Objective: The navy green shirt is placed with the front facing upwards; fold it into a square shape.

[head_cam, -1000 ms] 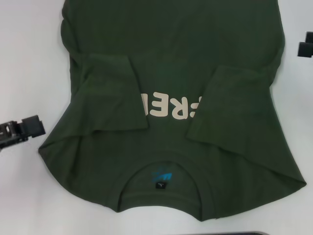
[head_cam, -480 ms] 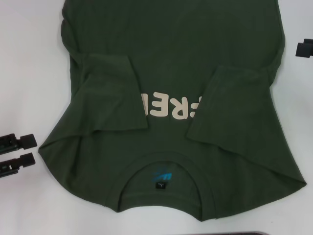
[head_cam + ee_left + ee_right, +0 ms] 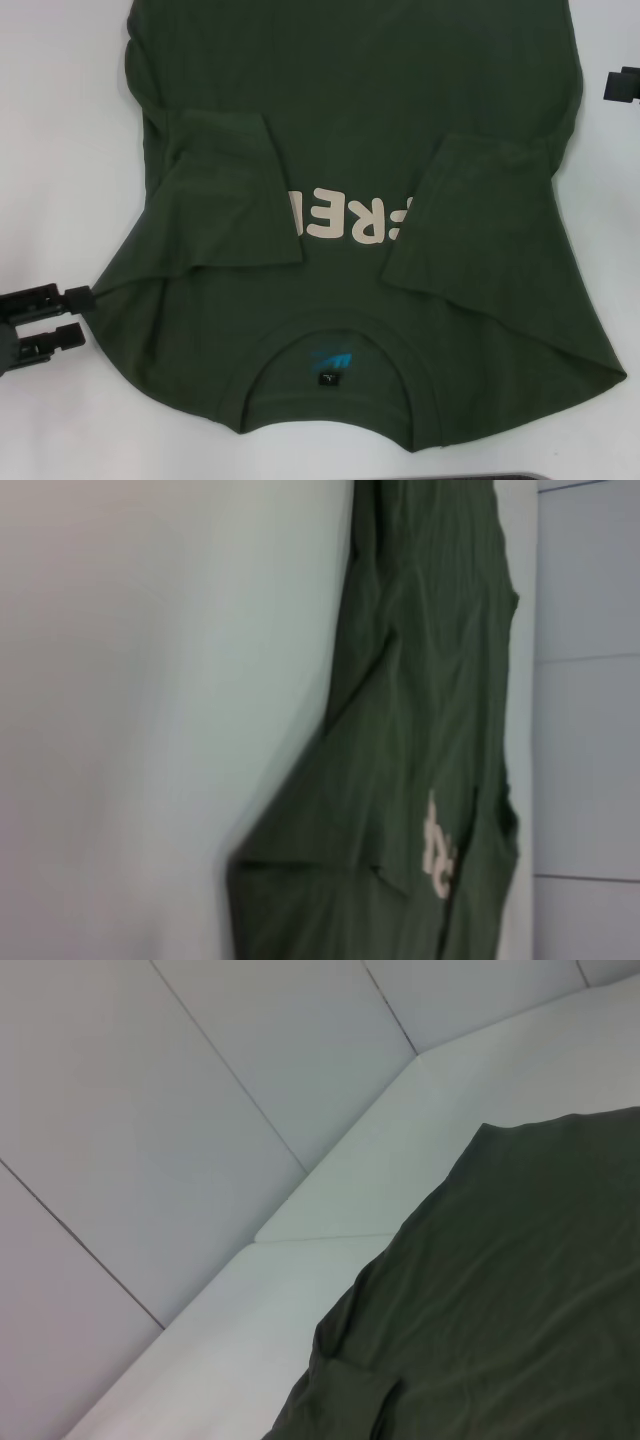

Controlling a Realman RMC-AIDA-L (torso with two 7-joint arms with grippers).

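The navy green shirt (image 3: 350, 110) lies flat on the white table, front up, with its collar and blue neck label (image 3: 332, 362) nearest me. Both short sleeves are folded inward over the chest and cover the ends of the cream lettering (image 3: 345, 220). My left gripper (image 3: 74, 314) is open at the shirt's left shoulder edge, its upper fingertip over the cloth's edge. My right gripper (image 3: 622, 84) shows only as a black piece at the right border, off the cloth. The left wrist view shows the shirt (image 3: 400, 780) and the right wrist view shows the shirt (image 3: 520, 1290).
White tabletop (image 3: 60, 150) surrounds the shirt on both sides. A dark strip (image 3: 510, 476) pokes in at the near edge. In the right wrist view, pale wall panels (image 3: 150, 1110) rise behind the table's far edge.
My left gripper has moved right, from clear of the shirt to its left shoulder edge, still open. The right gripper has drifted slightly further back at the right border.
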